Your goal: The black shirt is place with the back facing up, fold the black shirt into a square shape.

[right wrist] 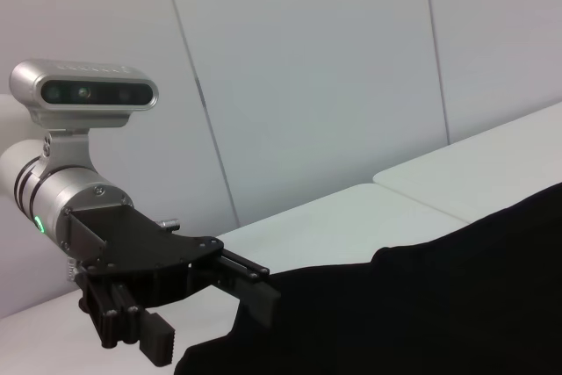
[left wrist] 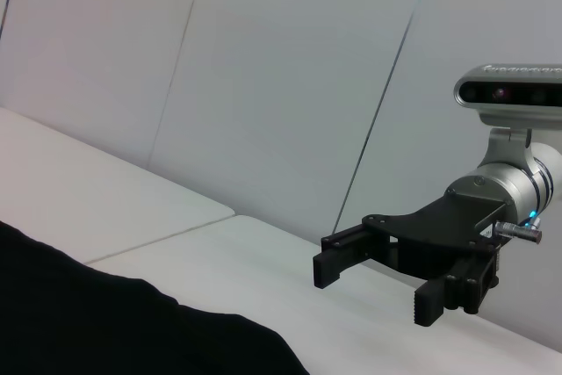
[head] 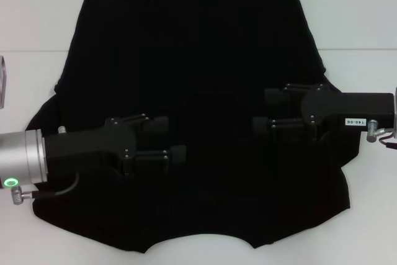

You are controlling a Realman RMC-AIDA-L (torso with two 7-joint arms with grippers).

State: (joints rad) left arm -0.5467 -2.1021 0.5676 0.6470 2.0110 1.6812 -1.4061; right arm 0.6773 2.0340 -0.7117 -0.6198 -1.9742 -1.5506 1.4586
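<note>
The black shirt [head: 198, 91] lies spread flat on the white worktop [head: 360, 10], plain and unprinted. The left claw [head: 177, 138] and right claw [head: 260, 111] hover over it, both open and empty.

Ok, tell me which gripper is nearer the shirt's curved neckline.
Left. The left gripper hangs over the black shirt closer to the curved neckline at the near edge; the right gripper sits farther up, over the shirt's right side. Both are open.
</note>
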